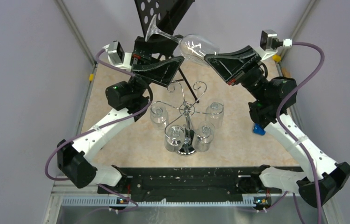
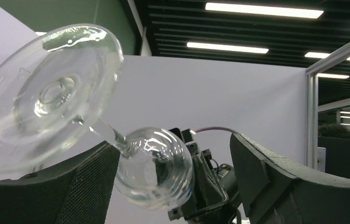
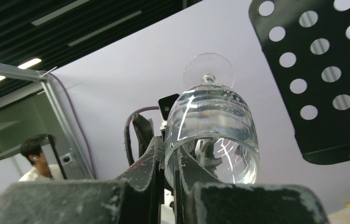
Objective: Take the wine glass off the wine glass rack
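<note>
A clear wine glass (image 1: 200, 48) hangs in the air above the back of the table, lying on its side with its foot (image 1: 156, 29) to the left. My right gripper (image 1: 213, 58) is shut on the bowl's rim, one finger inside and one outside, as the right wrist view shows (image 3: 169, 149). My left gripper (image 1: 176, 50) is open, its fingers on either side of the stem and bowl (image 2: 154, 168), the glass close to the left finger (image 2: 70, 186). The chrome wine glass rack (image 1: 188, 109) stands mid-table with several glasses hanging from it.
A black perforated music stand (image 1: 159, 11) rises just behind the held glass and fills the right of the right wrist view (image 3: 322, 70). A small blue object (image 1: 257, 129) lies by the right arm. Metal frame posts stand at the back corners.
</note>
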Motion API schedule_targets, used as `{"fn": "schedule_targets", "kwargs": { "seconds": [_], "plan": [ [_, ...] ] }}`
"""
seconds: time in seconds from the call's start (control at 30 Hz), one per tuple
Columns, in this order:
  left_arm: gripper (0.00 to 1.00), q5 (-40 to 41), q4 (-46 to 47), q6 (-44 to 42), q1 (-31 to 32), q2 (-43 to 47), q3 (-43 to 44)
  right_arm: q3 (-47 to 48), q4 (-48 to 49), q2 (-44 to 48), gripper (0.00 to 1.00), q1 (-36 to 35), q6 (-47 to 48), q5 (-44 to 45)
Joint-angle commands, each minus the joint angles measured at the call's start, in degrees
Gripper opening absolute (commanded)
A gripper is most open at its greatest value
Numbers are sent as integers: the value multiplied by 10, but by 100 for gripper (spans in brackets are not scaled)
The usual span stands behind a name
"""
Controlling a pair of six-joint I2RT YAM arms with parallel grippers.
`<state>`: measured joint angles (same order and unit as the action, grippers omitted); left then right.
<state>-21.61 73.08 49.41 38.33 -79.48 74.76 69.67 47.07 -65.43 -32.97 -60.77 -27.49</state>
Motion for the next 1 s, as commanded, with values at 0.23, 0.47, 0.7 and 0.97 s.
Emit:
{"fn": "schedule_targets", "kwargs": {
  "seconds": [0.23,0.47,0.7,0.97],
  "plan": [
    [90,-22,-157,-128,7,90,-59,24,-160,99,0,1,213,186],
    [92,60,-477,-297,6,161,-16,91,-421,115,0,1,347,323],
    [96,219,-710,-417,5,208,16,185,-694,51,0,2,466,503],
    [99,364,-823,-416,-5,234,-14,207,-870,-53,0,101,487,433]
  ]
}}
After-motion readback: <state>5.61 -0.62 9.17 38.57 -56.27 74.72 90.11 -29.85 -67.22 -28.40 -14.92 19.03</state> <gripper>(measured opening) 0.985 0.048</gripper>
